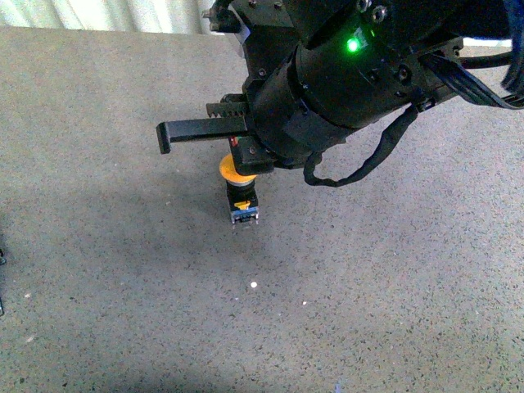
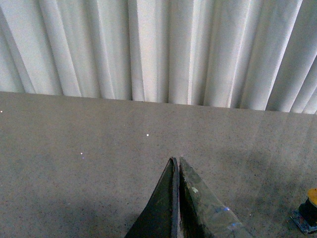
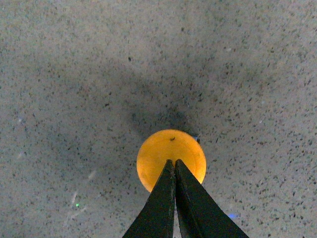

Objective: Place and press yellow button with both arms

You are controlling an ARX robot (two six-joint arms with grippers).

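Note:
The yellow button (image 1: pixel 241 192) stands upright on the grey speckled tabletop, its yellow cap on a black body with a blue-and-yellow base. My right arm (image 1: pixel 352 74) reaches over it from the upper right. Its gripper (image 1: pixel 246 158) points down onto the cap. In the right wrist view the shut gripper (image 3: pixel 174 161) has its tips over the round yellow cap (image 3: pixel 171 148); whether they touch it I cannot tell. My left gripper (image 2: pixel 176 159) is shut on nothing and hangs low over bare table. The button (image 2: pixel 308 214) shows at that view's edge, well away from it.
The grey speckled tabletop (image 1: pixel 123 270) stretches all round the button. A white pleated curtain (image 2: pixel 158 49) hangs behind the table's far edge. The toothed rail (image 1: pixel 205 129) of the right gripper sticks out leftward above the button.

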